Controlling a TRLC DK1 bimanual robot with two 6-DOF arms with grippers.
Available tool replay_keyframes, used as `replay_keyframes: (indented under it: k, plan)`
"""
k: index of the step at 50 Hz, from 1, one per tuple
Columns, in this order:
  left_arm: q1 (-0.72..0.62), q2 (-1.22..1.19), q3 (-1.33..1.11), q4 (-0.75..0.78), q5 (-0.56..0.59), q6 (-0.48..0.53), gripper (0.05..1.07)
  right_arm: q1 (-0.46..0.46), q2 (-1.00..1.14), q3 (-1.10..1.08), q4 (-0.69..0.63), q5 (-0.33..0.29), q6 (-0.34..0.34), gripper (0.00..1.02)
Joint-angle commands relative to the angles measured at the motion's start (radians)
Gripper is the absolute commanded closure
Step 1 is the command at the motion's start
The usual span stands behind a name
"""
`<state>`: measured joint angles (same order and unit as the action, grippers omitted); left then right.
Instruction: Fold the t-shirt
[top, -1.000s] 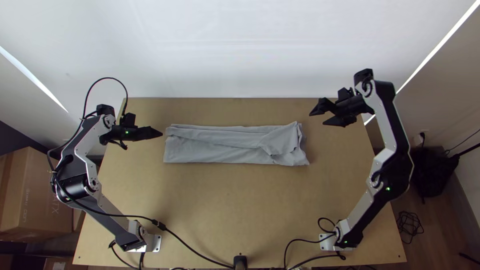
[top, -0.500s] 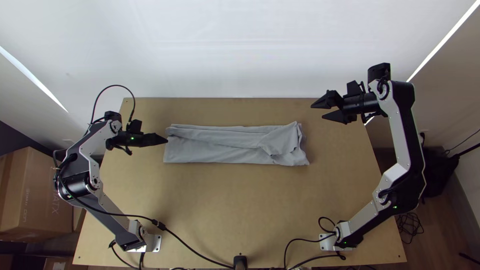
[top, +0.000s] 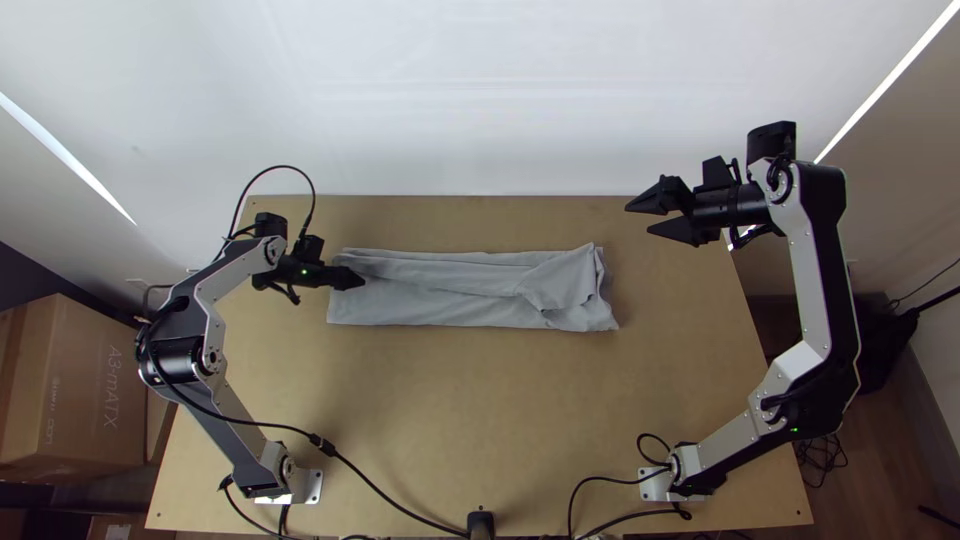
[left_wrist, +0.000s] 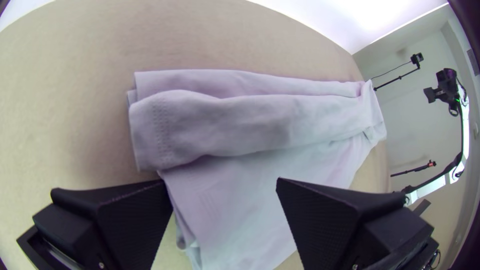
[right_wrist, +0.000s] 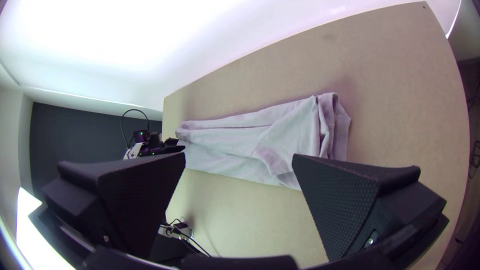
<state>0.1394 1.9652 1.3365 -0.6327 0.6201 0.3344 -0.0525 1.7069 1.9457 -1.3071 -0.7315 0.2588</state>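
The wide stretch of table (top: 450, 400) on the near side of the t-shirt (top: 440, 305) leaves room to pass, crossed at its near left by a black cable (top: 375, 487). The strip beyond is narrower, backed by a white wall (top: 480, 110). The left gripper (top: 357, 280) blocks the t-shirt's left end.

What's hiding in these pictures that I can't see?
Inside the t-shirt: top view, under its top layer.
Part of its left end: top view, under the left gripper.
Some shirt: right wrist view, behind the right gripper.
Part of the box: top view, cut off at left.
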Motion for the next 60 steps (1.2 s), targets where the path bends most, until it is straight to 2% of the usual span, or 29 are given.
replay_keyframes:
  k: [1, 7, 10, 11, 12, 15, 16, 27, 42, 51, 60]
  plan:
    - [-0.041, 0.040, -0.017, -0.007, -0.022, -0.052, 0.10, 0.017, -0.027, 0.016, -0.007, -0.013, 0.020, 0.04]
    - [-0.084, 0.034, -0.026, 0.013, -0.028, -0.086, 0.11, 0.023, -0.035, 0.010, -0.006, -0.013, 0.022, 0.04]
    - [-0.103, 0.024, -0.043, 0.053, -0.062, -0.098, 0.24, 0.023, -0.038, 0.006, -0.006, -0.013, 0.022, 0.04]
    - [-0.104, 0.018, -0.053, 0.064, -0.069, -0.098, 0.33, 0.023, -0.041, 0.006, -0.006, -0.013, 0.022, 0.04]
    - [-0.107, 0.014, -0.062, 0.077, -0.074, -0.098, 0.47, 0.023, -0.043, 0.002, -0.007, -0.013, 0.022, 0.04]
    - [-0.107, 0.011, -0.074, 0.116, -0.109, -0.112, 0.99, 0.022, -0.053, -0.005, -0.006, -0.013, 0.022, 0.04]
    - [-0.107, 0.009, -0.074, 0.116, -0.114, -0.112, 1.06, 0.022, -0.055, -0.008, -0.006, -0.013, 0.022, 0.04]
    - [-0.006, -0.037, -0.105, 0.107, -0.125, -0.095, 1.05, 0.014, -0.090, -0.057, -0.001, -0.014, 0.011, 0.04]
    - [0.258, -0.088, -0.089, 0.013, -0.114, 0.057, 1.05, 0.003, -0.096, -0.062, 0.002, -0.013, -0.009, 0.04]
    - [0.393, -0.101, -0.034, -0.076, -0.105, 0.147, 1.05, -0.014, -0.093, -0.076, 0.012, -0.013, -0.020, 0.04]
    - [0.424, -0.167, 0.021, -0.219, -0.094, 0.175, 1.05, -0.017, -0.092, -0.090, 0.017, -0.014, -0.023, 0.04]
